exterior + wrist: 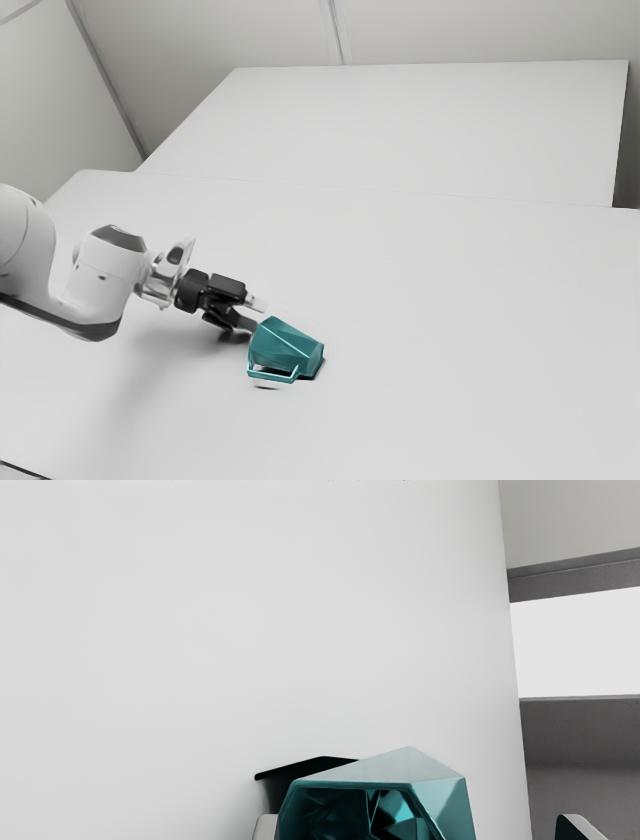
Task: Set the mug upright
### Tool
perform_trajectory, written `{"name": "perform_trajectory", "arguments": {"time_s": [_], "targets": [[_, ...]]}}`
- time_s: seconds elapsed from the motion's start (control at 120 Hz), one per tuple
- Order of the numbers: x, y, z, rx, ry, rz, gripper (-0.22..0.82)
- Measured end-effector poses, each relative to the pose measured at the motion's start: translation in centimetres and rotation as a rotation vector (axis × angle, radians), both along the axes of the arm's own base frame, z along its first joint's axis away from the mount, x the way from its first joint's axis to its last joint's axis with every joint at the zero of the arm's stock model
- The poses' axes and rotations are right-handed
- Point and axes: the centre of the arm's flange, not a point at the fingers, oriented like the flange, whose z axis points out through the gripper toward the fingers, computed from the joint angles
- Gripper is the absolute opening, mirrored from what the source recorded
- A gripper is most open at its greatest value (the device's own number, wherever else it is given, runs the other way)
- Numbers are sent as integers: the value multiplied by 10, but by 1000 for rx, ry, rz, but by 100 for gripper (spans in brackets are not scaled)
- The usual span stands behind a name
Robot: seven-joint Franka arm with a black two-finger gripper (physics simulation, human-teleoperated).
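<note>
One mug (288, 348) lies tipped over, mouth facing the gripper at the exterior view's left (256, 317) — fingers open, setting upright left to do.

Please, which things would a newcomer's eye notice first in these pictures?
Most likely the teal, faceted mug, the one strong colour, tipped over on the pale table. Next would come the white arm, reaching in from the exterior view's left, with its black gripper open at the mug's mouth.
</note>
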Motion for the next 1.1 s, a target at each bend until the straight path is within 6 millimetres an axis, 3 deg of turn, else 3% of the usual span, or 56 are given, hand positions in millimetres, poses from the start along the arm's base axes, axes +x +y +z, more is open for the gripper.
{"name": "perform_trajectory", "arguments": {"time_s": [0.133, 0.242, 0.6, 0.675, 0.917, 1.1], "targets": [[3, -16, -2, 4, -14, -6, 60], [-7, -18, -12, 3, 23, 13, 60], [-4, -37, -7, 23, 75, 47, 60], [-4, -36, -7, 24, 85, 56, 52], [-4, -34, -7, 27, 116, 79, 14], [-5, -33, -7, 38, 135, 90, -3]]}}
